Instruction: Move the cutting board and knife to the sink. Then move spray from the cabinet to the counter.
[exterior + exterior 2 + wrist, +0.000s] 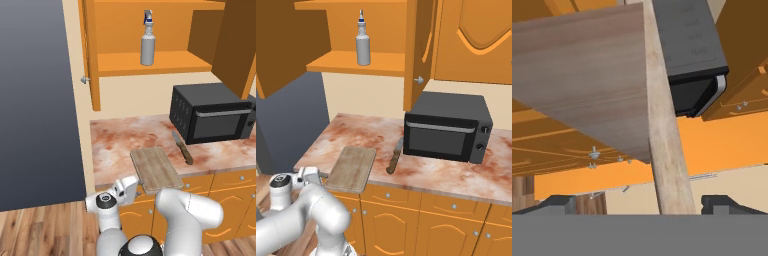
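Observation:
The cutting board (155, 169) lies on the counter (112, 142) with its near end overhanging the front edge. My gripper (136, 188) is open at that end. In the hand view the board's thin edge (664, 150) runs between my two spread fingertips (558, 204), with gaps on both sides. The knife (183, 147) rests on the counter just right of the board, handle toward the front. The spray (147, 44) stands upright on the shelf of the open cabinet (150, 64). From the right base view I see the board (352, 167), knife (394, 156), spray (362, 44) and gripper (322, 175). The sink is out of view.
A black microwave (212, 112) sits on the counter behind the knife, at the right. An open cabinet door (418, 55) hangs above it. Orange base cabinets (421, 220) with knobs run under the counter. A dark wall (35, 100) bounds the left.

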{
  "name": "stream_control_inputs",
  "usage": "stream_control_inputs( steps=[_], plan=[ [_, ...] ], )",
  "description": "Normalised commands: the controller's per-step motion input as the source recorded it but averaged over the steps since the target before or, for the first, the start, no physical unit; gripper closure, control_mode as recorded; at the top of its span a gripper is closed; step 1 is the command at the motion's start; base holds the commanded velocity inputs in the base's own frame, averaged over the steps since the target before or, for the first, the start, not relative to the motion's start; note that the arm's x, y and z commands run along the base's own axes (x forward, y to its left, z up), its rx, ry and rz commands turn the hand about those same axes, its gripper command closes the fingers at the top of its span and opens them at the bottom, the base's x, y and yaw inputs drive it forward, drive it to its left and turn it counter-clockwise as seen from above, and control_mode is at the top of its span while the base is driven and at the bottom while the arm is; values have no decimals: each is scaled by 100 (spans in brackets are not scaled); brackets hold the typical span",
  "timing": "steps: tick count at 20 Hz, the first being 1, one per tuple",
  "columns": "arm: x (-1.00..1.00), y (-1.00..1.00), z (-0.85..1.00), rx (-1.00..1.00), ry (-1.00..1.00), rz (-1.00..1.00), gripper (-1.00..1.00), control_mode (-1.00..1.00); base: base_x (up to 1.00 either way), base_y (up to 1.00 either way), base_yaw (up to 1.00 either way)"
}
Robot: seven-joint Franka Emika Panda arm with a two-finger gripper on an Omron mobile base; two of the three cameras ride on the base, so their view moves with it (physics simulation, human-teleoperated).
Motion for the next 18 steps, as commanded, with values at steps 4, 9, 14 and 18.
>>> stream_control_inputs(
  steps=[4,9,14,18],
  plan=[
    [2,-12,0,0,0,0,-100,-100,0,0,0],
    [0,-11,0,0,0,0,-100,-100,0,0,0],
    [0,-11,0,0,0,0,-100,-100,0,0,0],
    [0,-12,0,0,0,0,-100,-100,0,0,0]
  ],
)
